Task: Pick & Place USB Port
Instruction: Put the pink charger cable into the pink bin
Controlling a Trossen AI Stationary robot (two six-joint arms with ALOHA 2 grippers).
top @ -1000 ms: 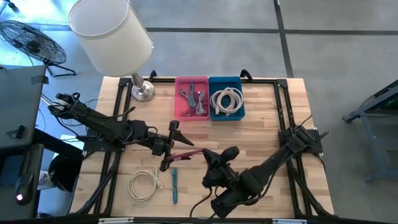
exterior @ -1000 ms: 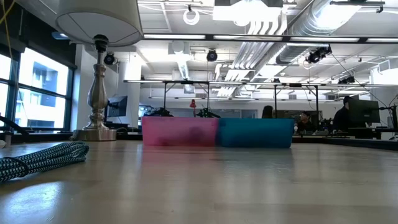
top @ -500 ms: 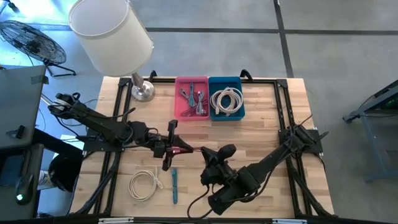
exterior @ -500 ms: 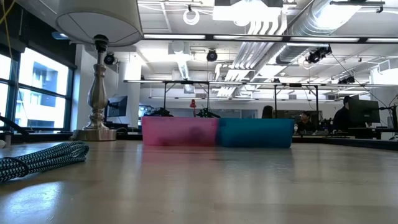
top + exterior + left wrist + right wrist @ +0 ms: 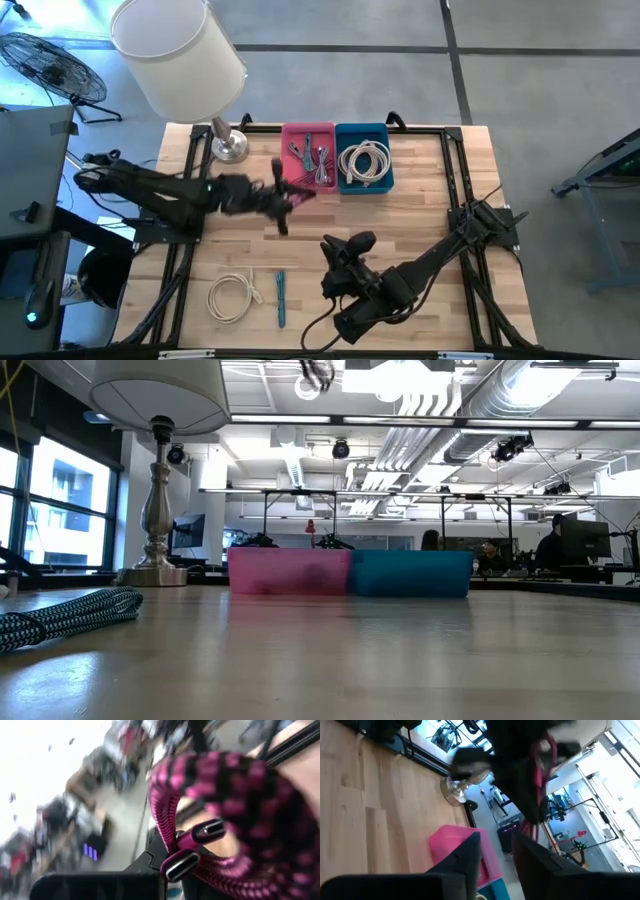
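Pink braided USB cable (image 5: 220, 815) sits clamped in my left gripper (image 5: 283, 203), lifted just short of the pink bin (image 5: 308, 157), with the blue bin (image 5: 364, 157) beside it. My right gripper (image 5: 340, 250) hangs half-parted mid-table; lamp (image 5: 178, 52), white cable (image 5: 232, 297) and teal cable (image 5: 280, 297) share the wooden table (image 5: 430, 200).

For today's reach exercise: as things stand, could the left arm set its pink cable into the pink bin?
Probably yes. The left hand, shut on the pink cable, hangs just short of the pink bin, whose top is open; nothing stands between them.
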